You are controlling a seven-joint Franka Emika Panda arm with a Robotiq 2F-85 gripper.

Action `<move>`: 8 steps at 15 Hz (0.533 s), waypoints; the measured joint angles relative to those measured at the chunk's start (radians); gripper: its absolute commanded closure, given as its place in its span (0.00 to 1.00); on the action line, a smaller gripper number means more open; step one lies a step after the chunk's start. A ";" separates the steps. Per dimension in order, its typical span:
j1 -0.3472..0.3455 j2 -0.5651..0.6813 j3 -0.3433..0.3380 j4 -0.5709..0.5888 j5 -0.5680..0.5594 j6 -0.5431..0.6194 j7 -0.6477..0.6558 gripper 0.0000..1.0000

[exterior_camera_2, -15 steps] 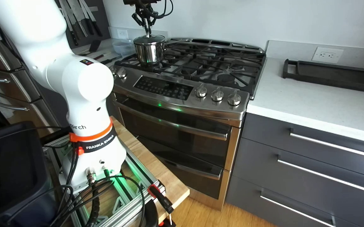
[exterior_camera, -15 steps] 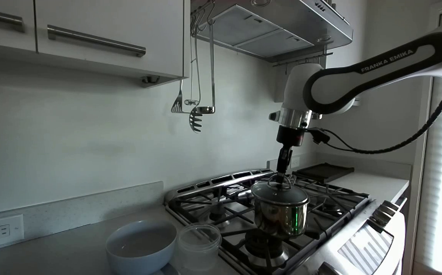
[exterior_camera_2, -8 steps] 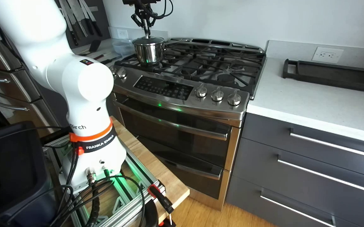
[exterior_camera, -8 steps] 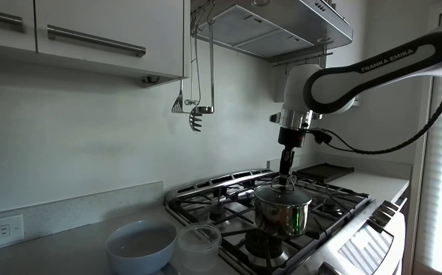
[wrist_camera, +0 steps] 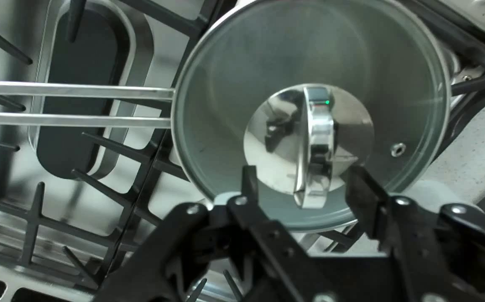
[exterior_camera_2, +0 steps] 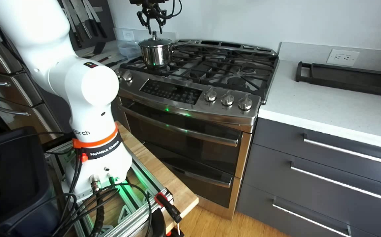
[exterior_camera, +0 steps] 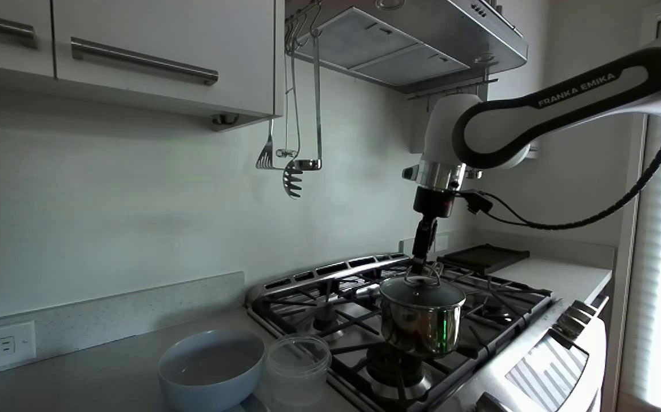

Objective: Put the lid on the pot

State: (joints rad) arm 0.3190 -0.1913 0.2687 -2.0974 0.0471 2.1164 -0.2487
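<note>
The shiny steel pot [exterior_camera: 421,329] stands on the front burner nearest the counter, seen in both exterior views. On its rim rests the glass lid [wrist_camera: 309,46], looking level and seated, with an upright steel loop handle [wrist_camera: 320,138]. My gripper [exterior_camera_2: 155,33] is directly above the lid, its fingertips around the height of the handle's top. Seen from the wrist, the gripper [wrist_camera: 301,172] stands open, one finger on either side of the handle with gaps on both sides. Neither finger touches it. The inside of the pot shows only dimly through the glass.
The pot's long handle [wrist_camera: 70,105] reaches out over the black grates [wrist_camera: 112,188]. A pale bowl [exterior_camera: 210,372] and a clear plastic tub [exterior_camera: 298,372] stand on the counter beside the stove. A dark griddle [exterior_camera_2: 352,79] lies on the far counter. Utensils [exterior_camera: 302,166] hang under the hood.
A second ago the gripper was shut on the lid's handle. The lid then shifted slightly and settled on the pot. Now the fingers have spread off the handle and the gripper has risen a little.
</note>
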 measured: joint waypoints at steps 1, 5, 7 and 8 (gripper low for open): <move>0.000 -0.001 0.000 0.012 -0.001 0.000 0.000 0.04; -0.003 -0.005 0.000 0.084 -0.009 -0.004 0.009 0.00; -0.010 -0.007 -0.001 0.130 -0.009 -0.008 0.043 0.00; -0.014 -0.009 -0.001 0.152 -0.009 -0.008 0.059 0.00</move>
State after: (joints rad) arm 0.3052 -0.2006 0.2674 -1.9453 0.0384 2.1084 -0.1902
